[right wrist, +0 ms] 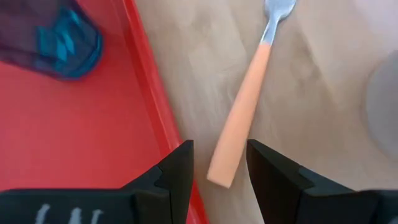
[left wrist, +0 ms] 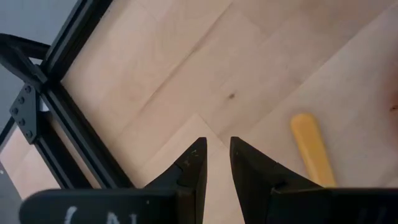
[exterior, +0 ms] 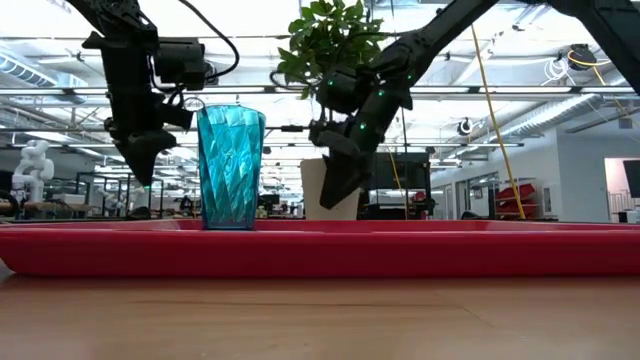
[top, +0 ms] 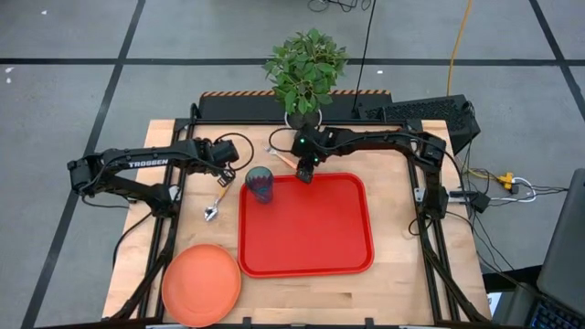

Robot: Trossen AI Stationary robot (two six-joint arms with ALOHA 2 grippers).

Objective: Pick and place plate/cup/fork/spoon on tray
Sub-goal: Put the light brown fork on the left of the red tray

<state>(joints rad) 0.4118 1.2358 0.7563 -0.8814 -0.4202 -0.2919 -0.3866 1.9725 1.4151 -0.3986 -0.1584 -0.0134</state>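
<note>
While cup (top: 260, 184) on tray (top: 311, 239); plate (top: 201, 284) off.

Grey floor (top: 73, 37) with dark lines surrounds the wooden table (top: 402, 283); bright ceiling lights (exterior: 560, 110) beyond.

One camera hangs overhead and looks straight down on the whole pale wooden table (top: 393, 283). Another sits at tabletop level at the near edge, facing level across the big red plastic tray's rim (exterior: 320, 250) into the room beyond. The left wrist camera stares close down at bare wood. The right wrist camera, equally close, overlooks the tray's far edge. It shares the teal translucent tumbler (right wrist: 59, 37) with the overhead and low views.
</note>
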